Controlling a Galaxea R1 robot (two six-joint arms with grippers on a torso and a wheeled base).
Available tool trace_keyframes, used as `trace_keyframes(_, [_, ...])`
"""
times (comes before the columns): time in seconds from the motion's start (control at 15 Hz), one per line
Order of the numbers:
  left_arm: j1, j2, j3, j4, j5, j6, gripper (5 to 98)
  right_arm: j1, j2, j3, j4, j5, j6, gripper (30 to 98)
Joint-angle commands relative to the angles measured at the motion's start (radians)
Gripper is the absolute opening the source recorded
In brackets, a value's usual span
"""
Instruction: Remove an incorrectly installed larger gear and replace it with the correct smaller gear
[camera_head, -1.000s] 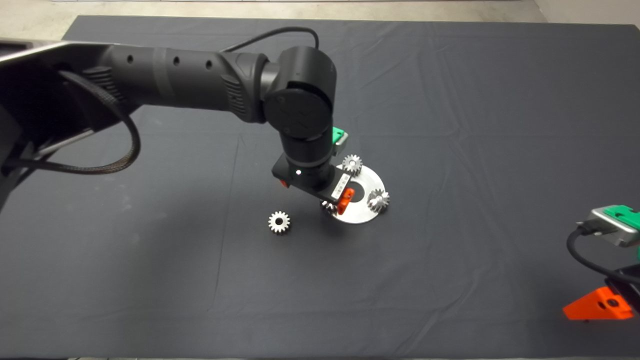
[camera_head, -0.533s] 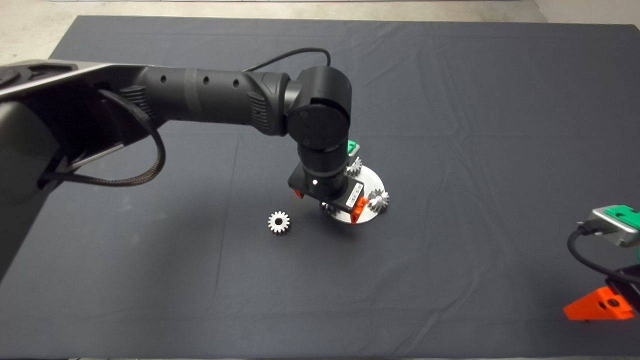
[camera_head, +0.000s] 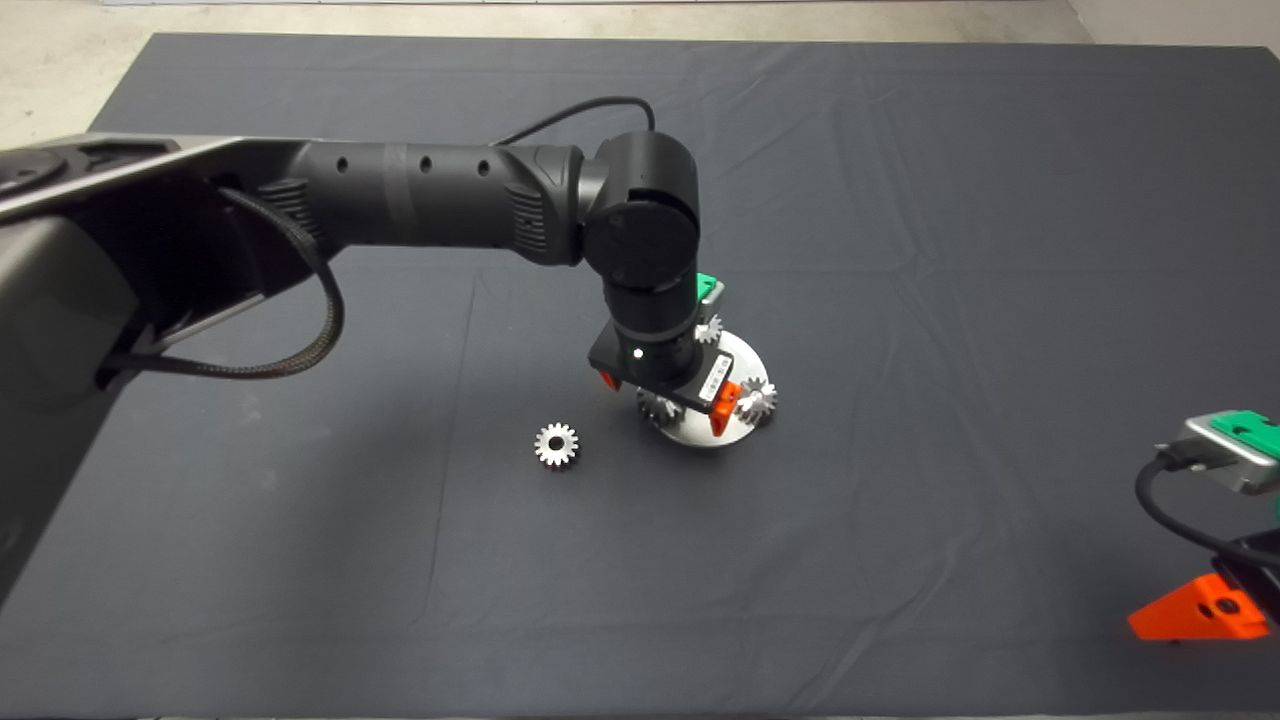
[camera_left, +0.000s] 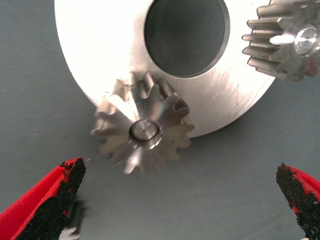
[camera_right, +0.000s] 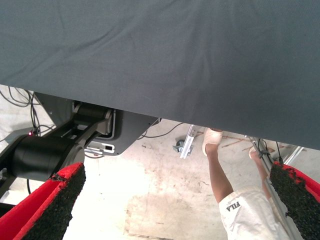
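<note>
The larger gear (camera_left: 142, 131), grey with long pointed teeth, sits on a pin at the rim of the round silver plate (camera_left: 100, 50). In the head view it is mostly hidden under my left gripper (camera_head: 665, 395). The left gripper (camera_left: 181, 172) is open and hovers over this gear, a finger on each side, touching nothing. The smaller gear (camera_head: 556, 444) lies loose on the mat to the left of the plate (camera_head: 700, 432). My right gripper (camera_head: 1200, 610) is open and parked at the lower right edge.
Two other small gears stand on the plate, one at its right rim (camera_head: 757, 400) and one at its far rim (camera_head: 710, 328). The plate has a large centre hole (camera_left: 186, 35). The right wrist view shows the mat's edge, the floor and a person's legs (camera_right: 220, 170).
My left arm has swung right and come down, bringing the gripper lower over the plate's near left gear. The loose gear and the right arm have not moved.
</note>
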Motion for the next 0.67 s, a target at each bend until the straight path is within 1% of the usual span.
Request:
trace_keyframes(0.0, [0.000,0.003,-0.048,0.006,-0.003,0.022,98.2,0.018,-0.006,0.006,0.032,-0.007,0.004,97.7])
trace_keyframes(0.07, [0.008,0.003,-0.053,0.006,-0.003,0.022,98.2,0.018,-0.006,0.006,0.032,-0.007,0.004,97.7])
trace_keyframes(0.2, [0.011,0.006,-0.069,0.006,-0.003,0.025,98.2,0.019,-0.006,0.006,0.030,-0.007,0.004,97.7])
trace_keyframes(0.4, [0.024,0.006,-0.111,0.006,-0.003,0.059,98.2,0.019,-0.006,0.006,0.030,-0.007,0.004,97.7])
trace_keyframes(0.6, [0.026,0.006,-0.114,0.014,-0.003,0.061,98.2,0.019,-0.004,0.006,0.030,-0.007,0.003,97.7])
